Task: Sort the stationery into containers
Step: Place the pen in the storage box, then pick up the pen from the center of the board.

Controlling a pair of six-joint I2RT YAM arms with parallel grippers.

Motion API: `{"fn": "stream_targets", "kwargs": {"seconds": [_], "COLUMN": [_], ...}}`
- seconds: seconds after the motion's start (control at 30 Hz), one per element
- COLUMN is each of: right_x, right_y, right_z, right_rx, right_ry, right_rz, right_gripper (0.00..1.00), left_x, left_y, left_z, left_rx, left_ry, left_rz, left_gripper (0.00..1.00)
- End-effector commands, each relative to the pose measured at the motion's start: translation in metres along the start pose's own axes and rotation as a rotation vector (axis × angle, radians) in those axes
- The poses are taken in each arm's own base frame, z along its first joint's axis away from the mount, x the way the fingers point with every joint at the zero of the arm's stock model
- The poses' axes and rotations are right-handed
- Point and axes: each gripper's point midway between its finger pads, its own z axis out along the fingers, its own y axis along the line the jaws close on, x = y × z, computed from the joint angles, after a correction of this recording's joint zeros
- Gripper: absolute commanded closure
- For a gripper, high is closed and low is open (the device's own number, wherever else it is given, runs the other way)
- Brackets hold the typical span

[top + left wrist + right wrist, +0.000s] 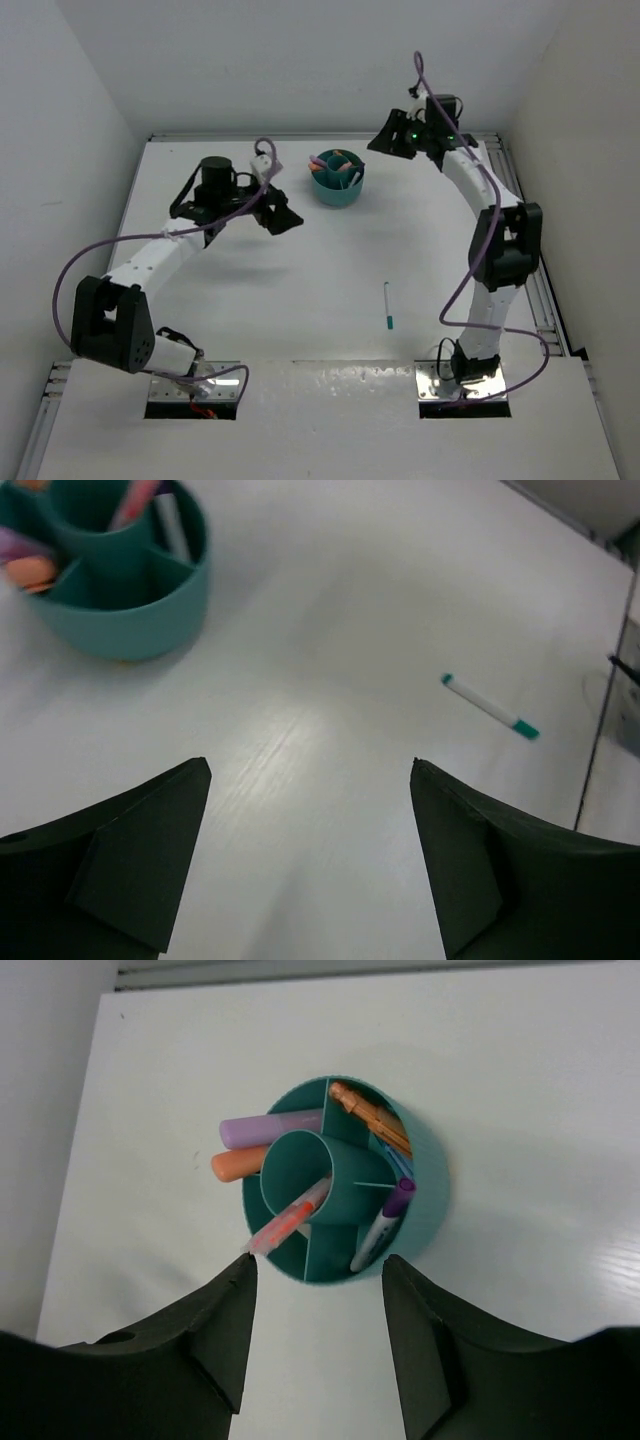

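Nearly done, by the look of it. The cup [428, 1195] stands at the far middle of the table [250, 300] and holds most of the stationery.

- Centre tube: red pen [290, 1222], leaning, with its end out past the rim.
- Left-hand outer compartment: lilac cylinder [270, 1127] and orange cylinder [235, 1165], side by side.
- Other outer compartments: orange pen [370, 1120] and purple-tipped pen [382, 1222]. A bit of blue shows between them, too hidden to name.

One item is left out. The white pen [388, 305] with teal ends lies flat on the bare table, well apart from the cup, on the near right side.

The right gripper [318, 1265] hovers above the cup's near rim. Its jaws are apart with nothing between them. The red pen's end is close to one fingertip but is not pinched.

The left gripper [310, 770] hangs over the table just beside the cup, spread wide and empty. Its camera shows the white pen off to the right.

Step in hand, as I judge it, is a drop-off into the cup on the right side, with the hand let go. Next job would be the white pen. From the overhead view it lies nearer the right arm's base. Either arm must come down over it with jaws open across the barrel, nip it near the middle, then carry it to a compartment with room. The pen is thin and flat on the table, so the fingertips need to reach the surface.
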Motion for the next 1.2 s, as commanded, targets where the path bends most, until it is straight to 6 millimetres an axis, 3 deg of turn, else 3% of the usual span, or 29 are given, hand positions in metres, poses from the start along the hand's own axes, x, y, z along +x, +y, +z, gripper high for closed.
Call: {"fn": "stream_targets", "kwargs": {"seconds": [0.0,0.03,0.07,0.1,0.13,0.17,0.2,0.23,0.27,0.3,0.33,0.4,0.43,0.47,0.57,0.6,0.67,0.7,0.97,1.17], "right_x": [-0.056,-0.061,-0.061,-0.045,-0.045,-0.036,-0.004,0.001,0.014,0.047,0.071,0.092,0.1,0.117,0.135,0.137,0.139,0.139,0.14,0.146], "right_y": [0.015,0.019,0.011,-0.003,-0.007,-0.011,-0.018,-0.02,-0.023,-0.027,-0.03,-0.031,-0.033,-0.031,-0.037,-0.039,-0.044,-0.042,-0.045,-0.049], "right_z": [-0.078,-0.1,-0.113,-0.127,-0.15,-0.16,-0.166,-0.185,-0.193,-0.198,-0.211,-0.222,-0.229,-0.237,-0.25,-0.253,-0.26,-0.262,-0.273,-0.278], "right_rx": [-0.022,-0.025,-0.013,-0.008,-0.002,-0.001,-0.001,0.006,0.006,-0.004,-0.001,0.0,0.008,0.012,0.044,0.052,0.057,0.052,0.056,0.057], "right_ry": [-0.129,-0.145,-0.143,-0.093,-0.1,-0.076,0.01,0.009,0.035,0.111,0.151,0.183,0.191,0.219,0.222,0.213,0.196,0.189,0.182,0.194], "right_rz": [-0.051,-0.058,-0.059,-0.015,-0.012,-0.027,0.033,0.037,0.026,0.085,0.107,0.125,0.132,0.133,0.169,0.183,0.224,0.229,0.248,0.265], "right_gripper": [0.47,0.47,0.47,0.47,0.48,0.48,0.48,0.48,0.49,0.49,0.5,0.5,0.5,0.51,0.51,0.51,0.51,0.52,0.52,0.52], "left_x": [-0.01,-0.004,-0.009,0.0,0.005,0.007,0.024,0.035,0.05,0.058,0.07,0.09,0.099,0.108,0.135,0.151,0.156,0.169,0.187,0.195], "left_y": [-0.057,-0.064,-0.092,-0.102,-0.127,-0.143,-0.152,-0.175,-0.185,-0.187,-0.204,-0.216,-0.233,-0.234,-0.247,-0.245,-0.252,-0.249,-0.245,-0.24], "left_z": [0.013,0.021,0.028,0.038,0.047,0.044,0.053,0.06,0.056,0.068,0.074,0.085,0.089,0.093,0.106,0.113,0.123,0.128,0.155,0.168], "left_rx": [0.214,0.259,0.348,0.403,0.502,0.568,0.638,0.744,0.807,0.826,0.887,0.942,0.999,1.009,1.087,1.115,1.135,1.154,1.161,1.152], "left_ry": [0.053,0.086,0.113,0.149,0.154,0.201,0.25,0.254,0.315,0.351,0.359,0.383,0.373,0.402,0.456,0.495,0.515,0.55,0.559,0.562], "left_rz": [0.262,0.285,0.388,0.426,0.574,0.614,0.667,0.821,0.84,0.908,1.014,1.103,1.182,1.23,1.349,1.354,1.404,1.399,1.492,1.507], "left_gripper": [0.14,0.17,0.23,0.26,0.28,0.37,0.46,0.59,0.62,0.64,0.66,0.66,0.66,0.67,0.73,0.75,0.76,0.75,0.7,0.61]}}
